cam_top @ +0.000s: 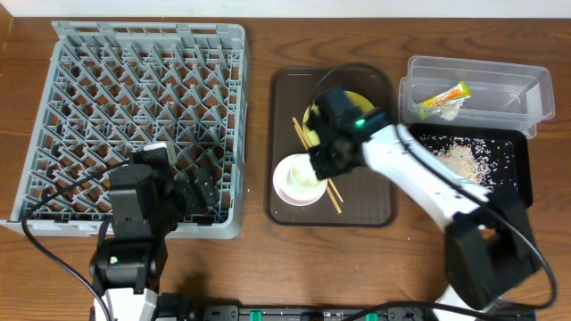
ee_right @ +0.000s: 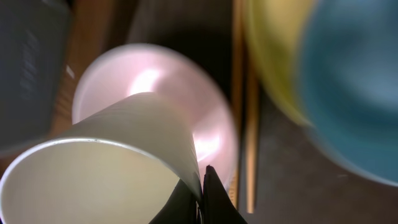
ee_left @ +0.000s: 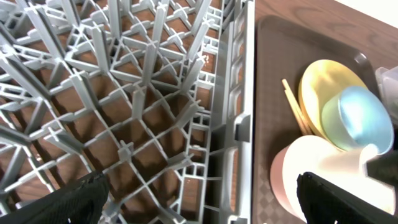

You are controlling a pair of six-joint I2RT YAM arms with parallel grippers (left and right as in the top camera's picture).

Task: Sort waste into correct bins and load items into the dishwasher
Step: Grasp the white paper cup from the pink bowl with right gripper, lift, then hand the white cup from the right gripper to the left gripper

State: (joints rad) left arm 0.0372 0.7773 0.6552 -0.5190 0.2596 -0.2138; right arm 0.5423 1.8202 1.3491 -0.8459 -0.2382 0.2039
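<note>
The right arm's fingers (ee_right: 208, 199) pinch the wall of the white cup (ee_right: 118, 168) at its rim, one dark finger inside the mouth; the cup hangs tilted, mouth towards the wrist camera, over the pinkish bowl (ee_right: 180, 87); whether it touches that bowl cannot be told. Beside the bowl lie the chopsticks (ee_right: 249, 124), then the yellow plate (ee_right: 273, 56) with the blue bowl (ee_right: 354, 81) in it, all on the brown tray (cam_top: 375, 201). The left arm's fingers (ee_left: 68, 199) are spread wide and empty above the near right corner of the dish rack (cam_top: 143, 98).

The step in hand looks like loading the cup; the waste seems sorted, since the wrapper (cam_top: 443, 96) lies in the clear tub (cam_top: 526, 85) and the rice scraps (cam_top: 459, 160) in the black tray (cam_top: 517, 147). The next move would call for carrying the cup leftward over the rack's wall and setting it mouth down between pegs, clear of the left arm.

Only the right wrist view shows the pinch itself; the left wrist view shows the empty peg cells and the dishes side-on; only the overhead view shows both bins and the bare table (cam_top: 259, 267) between rack and tray.
</note>
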